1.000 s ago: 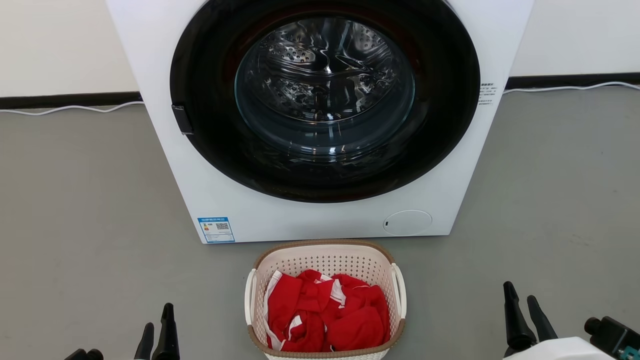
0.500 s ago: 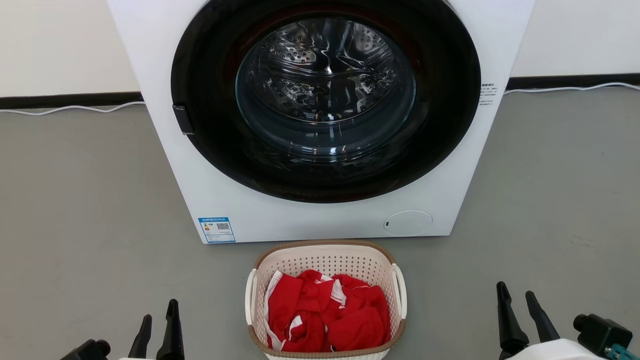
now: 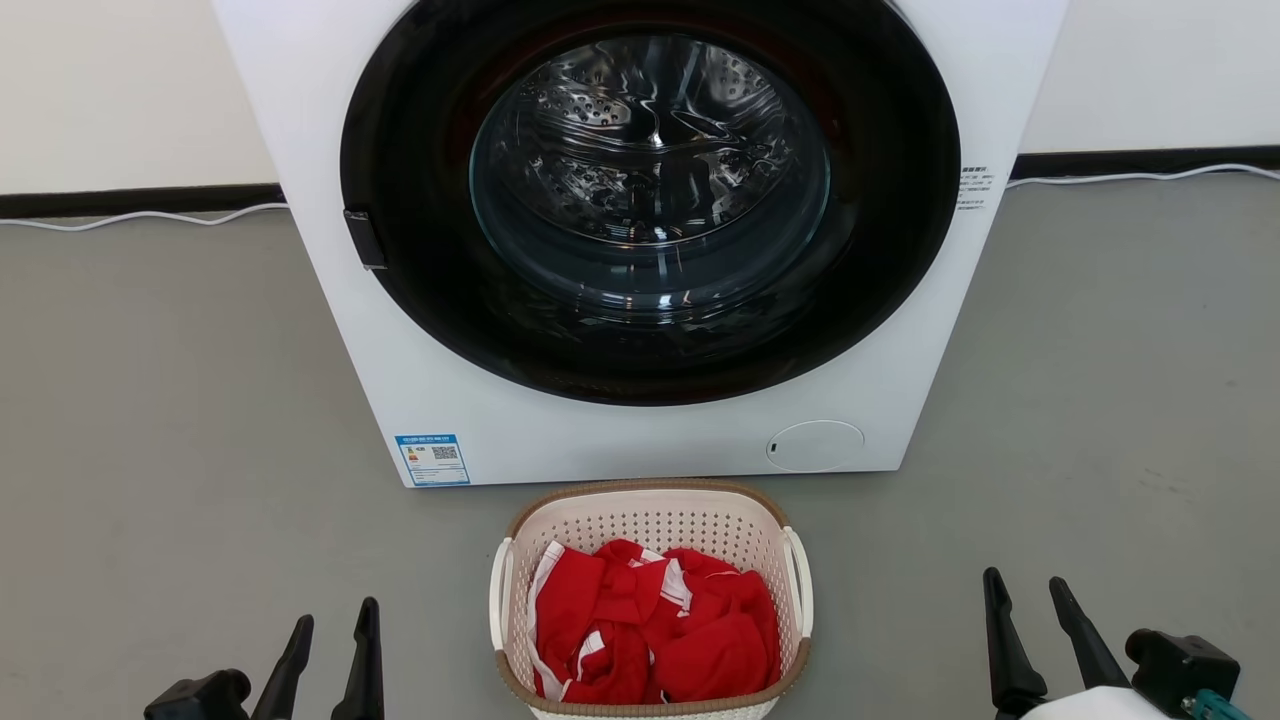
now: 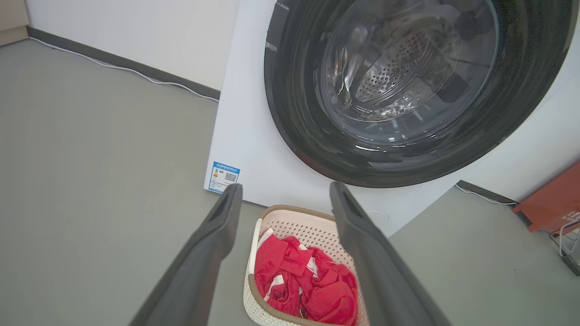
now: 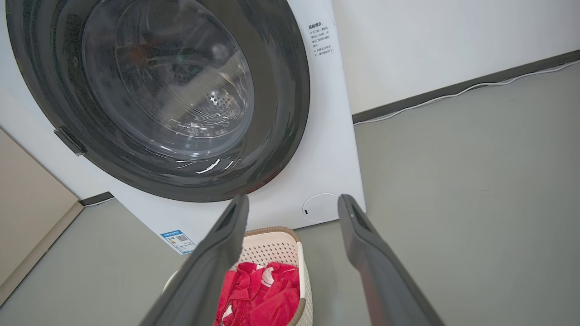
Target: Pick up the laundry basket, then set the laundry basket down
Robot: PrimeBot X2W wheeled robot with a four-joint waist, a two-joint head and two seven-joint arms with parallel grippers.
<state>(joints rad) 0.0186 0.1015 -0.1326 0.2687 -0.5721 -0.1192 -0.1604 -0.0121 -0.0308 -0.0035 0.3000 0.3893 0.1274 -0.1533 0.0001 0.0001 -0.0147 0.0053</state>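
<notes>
Slight inward drift of left gripper (image 3: 336,612) and right gripper (image 3: 1023,578) since a second ago; fingers spread wide, holding nothing. Between them, on floor (image 3: 200,450), laundry basket (image 3: 655,522), touching neither. Best: take both loop handles (image 3: 800,580) evenly, lift level.

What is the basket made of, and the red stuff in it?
The laundry basket looks like cream plastic, matte and smooth: neat rows of moulded holes. Its brown rim looks woven, but is probably plastic too. The red clothes look like soft fabric, since they crumple and fold.
</notes>
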